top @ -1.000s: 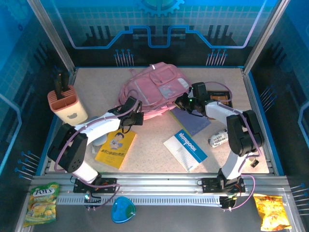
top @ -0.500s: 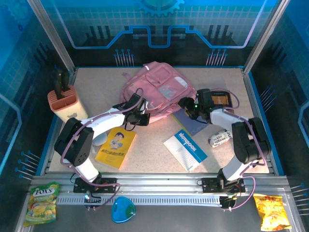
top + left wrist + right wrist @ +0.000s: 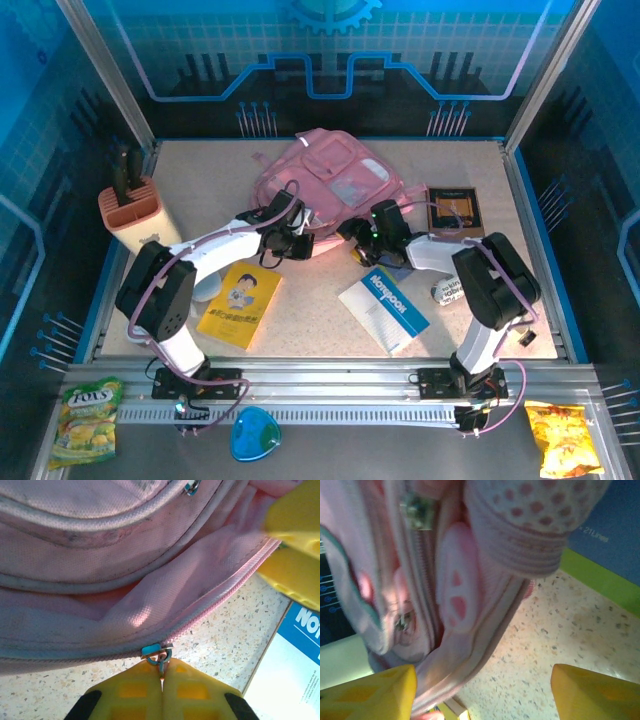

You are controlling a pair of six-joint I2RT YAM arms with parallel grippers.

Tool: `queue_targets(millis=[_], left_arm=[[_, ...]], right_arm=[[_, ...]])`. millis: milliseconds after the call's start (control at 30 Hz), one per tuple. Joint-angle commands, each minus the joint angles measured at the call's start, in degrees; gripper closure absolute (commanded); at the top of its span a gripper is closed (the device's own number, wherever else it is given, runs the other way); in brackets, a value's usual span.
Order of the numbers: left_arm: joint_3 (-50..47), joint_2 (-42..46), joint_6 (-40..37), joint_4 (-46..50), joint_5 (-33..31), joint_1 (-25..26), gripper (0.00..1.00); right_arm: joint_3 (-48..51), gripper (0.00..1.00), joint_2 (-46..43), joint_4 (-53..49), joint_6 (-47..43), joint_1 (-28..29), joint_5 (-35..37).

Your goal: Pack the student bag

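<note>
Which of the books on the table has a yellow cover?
The thin yellow booklet with a cartoon child, front left. The central notebook is white and blue; the book at the right is brown.

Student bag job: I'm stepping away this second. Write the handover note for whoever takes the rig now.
Left gripper: shut on the zipper pull at the near edge of the student bag.
Right gripper: open, holding nothing, at the bag's near right side.
Bag: lying mid-table toward the back.
Done: zipper pull gripped; no item seen packed.
Left: open the zip, then load the yellow booklet, the Notebook and the brown book, all lying on the table.
</note>
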State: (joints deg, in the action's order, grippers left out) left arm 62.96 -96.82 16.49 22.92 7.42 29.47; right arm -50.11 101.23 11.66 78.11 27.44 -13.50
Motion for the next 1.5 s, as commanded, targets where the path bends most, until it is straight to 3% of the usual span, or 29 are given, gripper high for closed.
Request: queue_targets(millis=[0, 267, 667, 1000, 1233, 1467], left_arm=[[1.91, -0.5, 0.12, 1.48, 2.83, 0.65, 1.0], [1.98, -0.83, 0.73, 2.31, -1.44, 0.57, 1.0], [2.32, 0.02, 0.39, 6.25, -5.37, 0.16, 1.0], [3.49, 7.17, -1.02, 12.85, -7.65, -2.15, 1.0], [1.46, 6.57, 1.13, 13.98, -11.34, -4.79, 1.0], [-1.04, 5.16, 2.52, 12.59, -10.71, -6.86, 1.0]], right_arm=[[-3.81, 0.31, 2.81, 2.39, 1.24, 1.78, 0.0], [-8.11, 0.43, 7.29, 0.88, -0.12, 3.15, -2.14], [-8.36, 0.9, 6.27, -3.94, -5.07, 2.65, 1.58], [-14.78, 0.92, -3.56, -15.01, -20.34, -0.73, 6.64], [-17.52, 0.93, -2.11, -16.32, -23.45, -4.56, 4.24], [-17.22, 0.93, 0.22, -16.26, -25.54, -7.68, 3.48]])
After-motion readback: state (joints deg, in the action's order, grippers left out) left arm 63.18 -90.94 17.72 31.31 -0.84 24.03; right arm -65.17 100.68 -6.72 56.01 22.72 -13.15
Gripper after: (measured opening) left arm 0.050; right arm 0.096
